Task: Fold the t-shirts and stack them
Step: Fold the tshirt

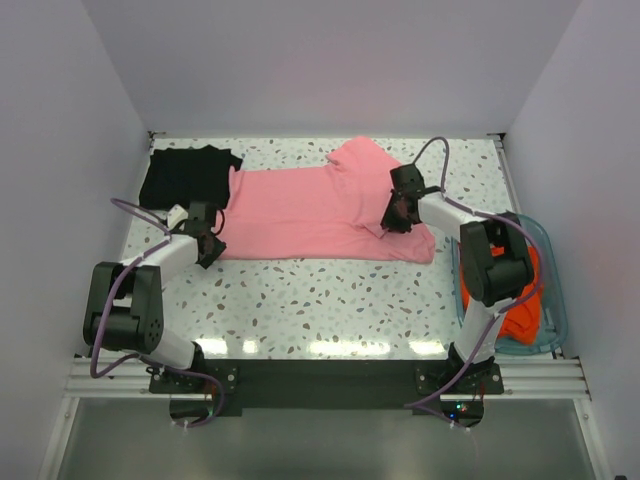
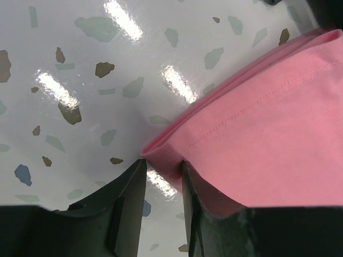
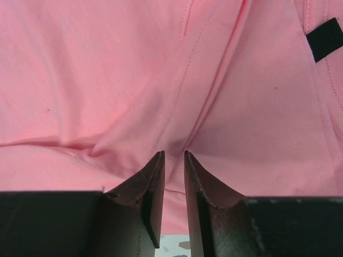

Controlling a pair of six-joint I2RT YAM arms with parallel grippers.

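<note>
A pink t-shirt (image 1: pixel 310 215) lies flat across the middle of the table, folded lengthwise. A black t-shirt (image 1: pixel 185 175) sits folded at the back left. My left gripper (image 1: pixel 212 245) is at the pink shirt's near left corner. In the left wrist view the jaws (image 2: pixel 162 163) stand apart, with the layered hem corner (image 2: pixel 166 152) between their tips and bare table behind. My right gripper (image 1: pixel 392 222) rests on the shirt's right part. There its jaws (image 3: pixel 174 155) stand a narrow gap apart, and a ridge of pink cloth (image 3: pixel 107 80) with creases runs into that gap.
A teal see-through tub (image 1: pixel 555 300) at the right edge holds orange-red t-shirts (image 1: pixel 525 310). White walls close in the back and both sides. The speckled table (image 1: pixel 320 300) shows in front of the pink shirt. A small black tag (image 3: pixel 325 38) sits on the pink cloth.
</note>
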